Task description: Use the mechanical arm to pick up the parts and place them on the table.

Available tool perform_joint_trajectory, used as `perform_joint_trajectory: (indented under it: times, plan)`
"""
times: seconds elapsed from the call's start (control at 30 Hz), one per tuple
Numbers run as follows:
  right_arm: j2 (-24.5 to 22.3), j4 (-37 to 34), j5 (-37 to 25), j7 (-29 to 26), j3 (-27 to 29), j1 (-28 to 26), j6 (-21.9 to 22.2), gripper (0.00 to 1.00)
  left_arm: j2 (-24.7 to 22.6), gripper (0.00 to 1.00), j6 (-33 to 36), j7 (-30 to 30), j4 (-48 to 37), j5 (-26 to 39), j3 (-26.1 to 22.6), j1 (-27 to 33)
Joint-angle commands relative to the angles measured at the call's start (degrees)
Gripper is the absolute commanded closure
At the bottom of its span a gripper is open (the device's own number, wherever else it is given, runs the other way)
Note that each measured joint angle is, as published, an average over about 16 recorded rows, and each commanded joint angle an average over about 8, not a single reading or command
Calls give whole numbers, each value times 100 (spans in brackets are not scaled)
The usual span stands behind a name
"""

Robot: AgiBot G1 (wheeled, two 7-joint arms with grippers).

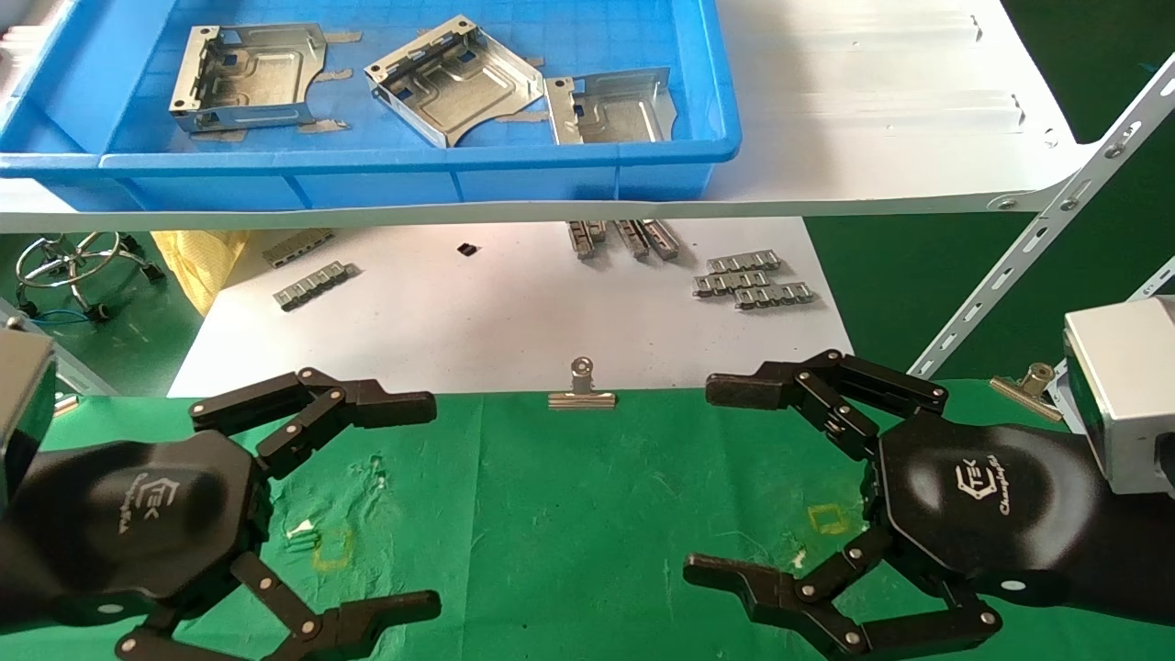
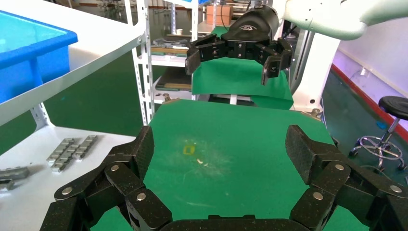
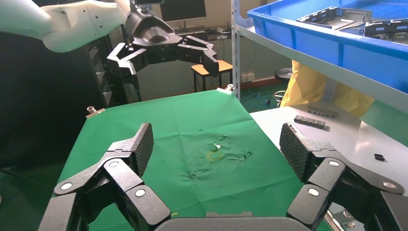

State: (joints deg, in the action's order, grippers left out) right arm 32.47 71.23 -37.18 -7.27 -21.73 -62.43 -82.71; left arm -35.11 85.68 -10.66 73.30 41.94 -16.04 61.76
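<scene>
Both hands hover high, jaws spread wide and empty: left gripper (image 1: 418, 500) at 7 o'clock, right gripper (image 1: 711, 482) at 5 o'clock, over the green table (image 1: 569, 514); three metal parts (image 1: 454, 78) lie at 12 o'clock in the blue bin (image 1: 367, 170) on the white shelf (image 1: 872, 110); I'd lift one arm clear of the bin's wall, then grip a flange squarely.

Blue plastic bin (image 1: 367, 179) sits on the white shelf board (image 1: 881, 101), at its left end. Below, a white lower board (image 1: 459, 321) carries small grey ridged strips (image 1: 753, 280) near its right edge, more strips (image 1: 312, 285) toward the left, and a tiny black piece (image 1: 467, 249) between. Steel binder clip (image 1: 581, 390) at the near edge, second clip (image 1: 1028, 386) off right. Yellow cloth (image 1: 197, 257) and a stool base (image 1: 78, 262) on the left
</scene>
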Motion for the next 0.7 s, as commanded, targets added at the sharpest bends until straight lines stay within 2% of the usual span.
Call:
perform_joint_trajectory:
  times: [0.03,0.7]
  plan:
    - [0,0,0,0,0,0,0,100,0,0,0,0,0,0,0,0]
    - [0,0,0,0,0,0,0,100,0,0,0,0,0,0,0,0]
